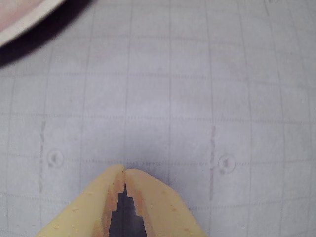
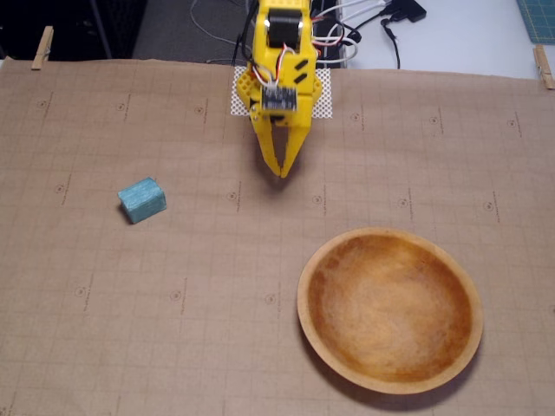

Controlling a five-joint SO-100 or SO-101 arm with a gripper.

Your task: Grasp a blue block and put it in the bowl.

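The blue block (image 2: pixel 142 200) lies on the brown gridded mat at the left of the fixed view, well apart from everything else. The wooden bowl (image 2: pixel 389 309) sits at the lower right with nothing in it; a slice of its rim (image 1: pixel 22 22) shows in the wrist view's top left corner. My yellow gripper (image 2: pixel 282 172) hangs near the arm's base at top centre, pointing down at bare mat. Its fingers (image 1: pixel 124 174) meet at the tips with nothing held. The block is out of the wrist view.
The paper mat (image 2: pixel 217 286) covers the table, held by clothespins (image 2: pixel 42 47) at its far corners. Cables (image 2: pixel 364 22) and the arm's base on a white mesh pad (image 2: pixel 323 95) lie behind the gripper.
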